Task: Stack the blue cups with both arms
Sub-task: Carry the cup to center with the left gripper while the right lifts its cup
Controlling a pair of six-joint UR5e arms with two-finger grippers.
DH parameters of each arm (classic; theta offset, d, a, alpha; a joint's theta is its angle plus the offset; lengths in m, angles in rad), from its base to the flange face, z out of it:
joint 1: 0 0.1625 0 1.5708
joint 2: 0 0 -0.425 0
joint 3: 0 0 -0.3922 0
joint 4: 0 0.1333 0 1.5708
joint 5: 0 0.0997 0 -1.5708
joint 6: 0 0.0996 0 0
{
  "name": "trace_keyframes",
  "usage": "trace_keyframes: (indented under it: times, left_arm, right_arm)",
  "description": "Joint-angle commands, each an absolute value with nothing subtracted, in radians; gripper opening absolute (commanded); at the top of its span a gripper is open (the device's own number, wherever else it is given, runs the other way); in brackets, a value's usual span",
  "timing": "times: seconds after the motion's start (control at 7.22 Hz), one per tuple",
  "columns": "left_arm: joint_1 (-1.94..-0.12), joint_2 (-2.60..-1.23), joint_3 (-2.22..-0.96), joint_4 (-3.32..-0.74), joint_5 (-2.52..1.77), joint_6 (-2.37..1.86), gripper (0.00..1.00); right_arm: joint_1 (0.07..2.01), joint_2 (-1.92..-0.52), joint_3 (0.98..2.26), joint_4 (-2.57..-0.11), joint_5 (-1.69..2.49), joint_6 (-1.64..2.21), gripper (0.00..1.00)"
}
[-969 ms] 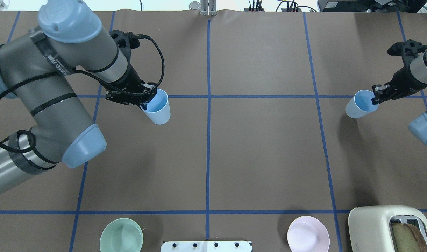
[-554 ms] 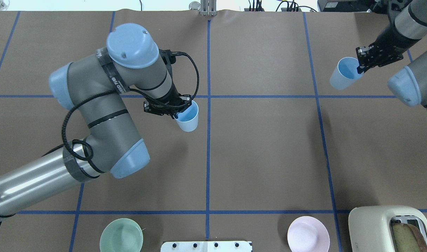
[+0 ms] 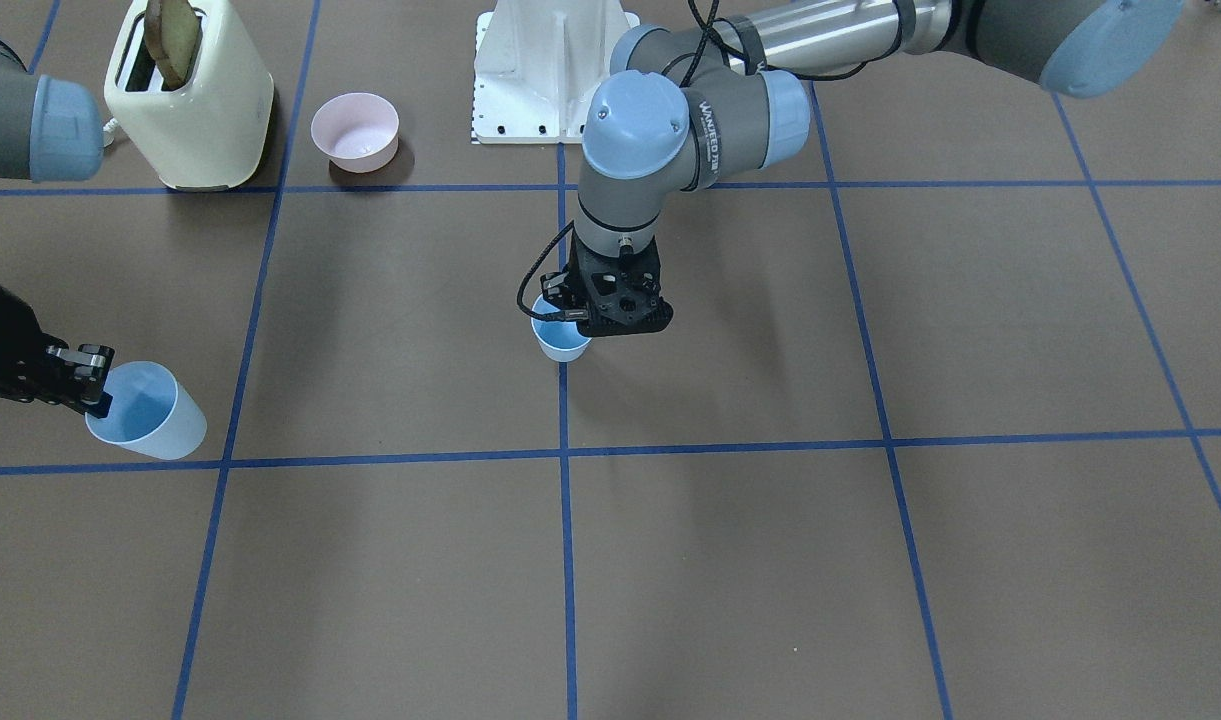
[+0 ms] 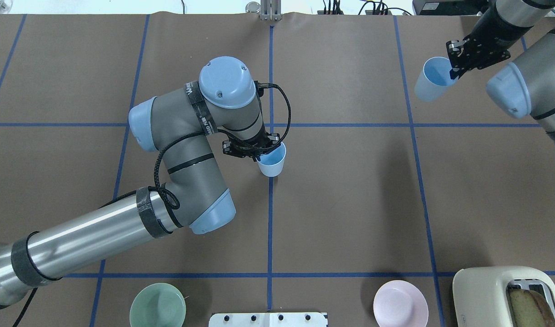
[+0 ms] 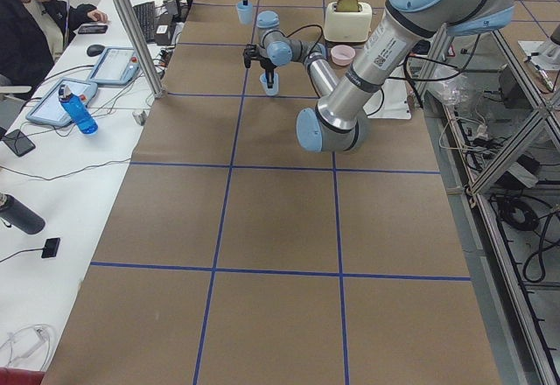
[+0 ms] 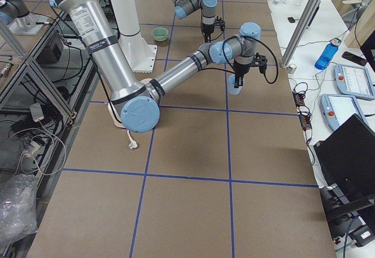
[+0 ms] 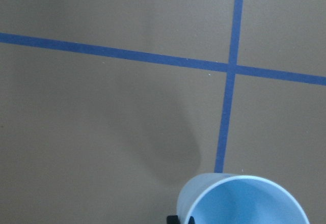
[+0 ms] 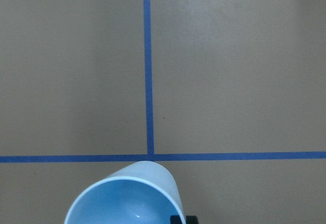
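- Left arm point(image 4: 186, 136) reaches to frame centre, wrist vertical; the left tool point(image 4: 259, 157) pinches the rim of the first blue cup point(image 4: 272, 165), which sits upright at its lower right.
- Right arm point(image 4: 522, 86) enters at the upper right; the right tool point(image 4: 453, 72) grips the second blue cup point(image 4: 429, 86), which tilts at its lower left, over the desk point(image 4: 350, 204).

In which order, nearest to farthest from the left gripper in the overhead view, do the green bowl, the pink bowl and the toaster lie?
1. green bowl: at the view's bottom edge, on the same side of the centre line as the left gripper.
2. pink bowl: at the bottom edge, across the centre line.
3. toaster: in the bottom right corner.
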State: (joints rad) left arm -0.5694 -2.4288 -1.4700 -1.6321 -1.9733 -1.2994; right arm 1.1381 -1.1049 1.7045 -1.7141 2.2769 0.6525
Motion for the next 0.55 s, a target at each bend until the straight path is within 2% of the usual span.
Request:
trace_keyframes:
  times: [0.0, 0.42]
  left_arm:
    - [-0.557, -2.425, -1.462, -1.635, -1.971, -1.298, 0.00]
    - [-0.543, -2.421, -1.462, -1.637, -1.944, -1.298, 0.00]
  right_arm:
    - [1.137, -1.101, 1.703, -1.715, 2.278, 0.658, 0.00]
    - [1.137, -1.101, 1.700, -1.713, 2.276, 0.658, 0.00]
